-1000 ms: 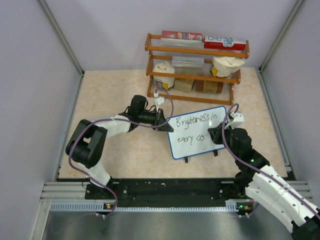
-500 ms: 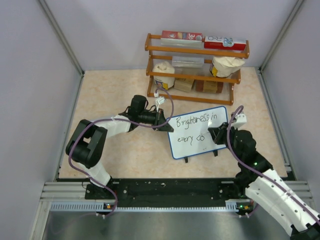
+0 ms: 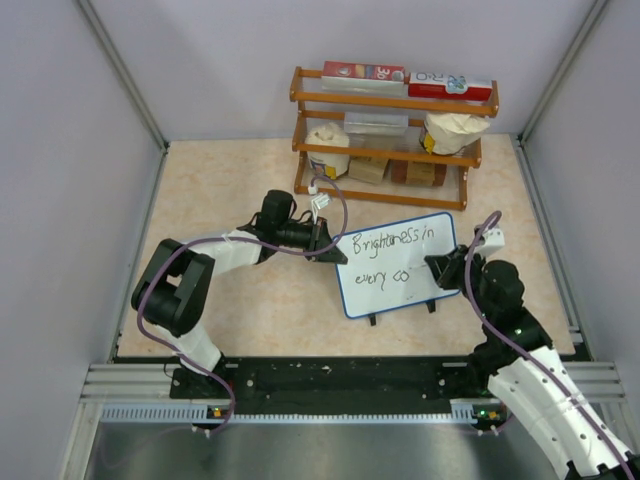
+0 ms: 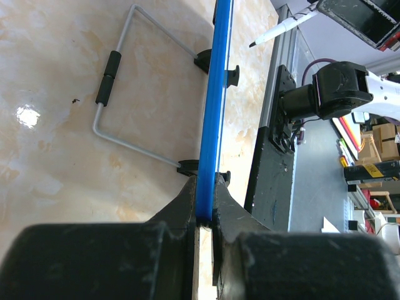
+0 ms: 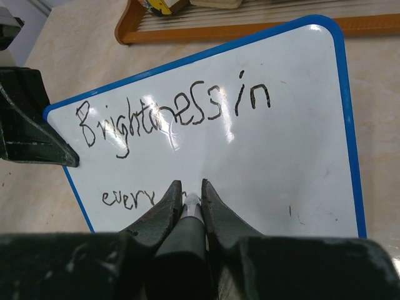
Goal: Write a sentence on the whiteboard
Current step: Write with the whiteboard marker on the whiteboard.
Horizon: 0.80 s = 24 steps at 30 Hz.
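The board (image 3: 395, 265) stands propped on the desk (image 3: 230, 180), my left fingers (image 4: 178, 212) clamped on its edge. My right fingers (image 5: 159, 215) grip the marker (image 5: 191, 201). The sentence (image 3: 385, 255) reads "Brightness in every co", so I judge its last word unfinished.

The beige marbled tabletop (image 3: 230, 190) before me carries a three-tier wooden rack (image 3: 385, 103) at its far edge. Nearer me, the small blue-rimmed whiteboard (image 3: 395, 262) stands on black feet (image 3: 373, 319), and its grey wire prop (image 4: 107, 70) rests on the surface behind it.
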Motion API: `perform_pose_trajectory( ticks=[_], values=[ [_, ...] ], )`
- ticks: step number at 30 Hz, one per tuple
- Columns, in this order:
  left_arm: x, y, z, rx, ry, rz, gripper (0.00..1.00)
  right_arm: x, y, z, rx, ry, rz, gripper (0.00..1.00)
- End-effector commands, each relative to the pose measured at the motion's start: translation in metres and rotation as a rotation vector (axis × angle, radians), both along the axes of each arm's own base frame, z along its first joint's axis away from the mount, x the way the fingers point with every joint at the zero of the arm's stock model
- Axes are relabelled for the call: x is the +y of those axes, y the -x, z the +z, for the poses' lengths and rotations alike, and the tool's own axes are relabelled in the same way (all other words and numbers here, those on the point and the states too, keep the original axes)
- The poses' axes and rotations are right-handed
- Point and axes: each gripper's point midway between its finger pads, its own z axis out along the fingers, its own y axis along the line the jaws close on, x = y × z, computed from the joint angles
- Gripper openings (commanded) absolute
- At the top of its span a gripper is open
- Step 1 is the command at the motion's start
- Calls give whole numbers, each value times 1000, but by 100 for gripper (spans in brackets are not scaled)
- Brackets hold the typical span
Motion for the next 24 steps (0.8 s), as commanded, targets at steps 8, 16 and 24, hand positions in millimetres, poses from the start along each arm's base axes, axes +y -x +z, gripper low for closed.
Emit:
perform_pose_trajectory(
  ticks=[8,16,24],
  values=[
    [9,-8,-37,-105,-143,53,7,-5,2,23,-69,16,3,0],
    [5,3,-23,-122,-49,8,46,-6,4,31,-91,13,4,0],
    [6,24,-26,-102,-8,2,55,-7,6,36,-107,16,2,0]
  ],
)
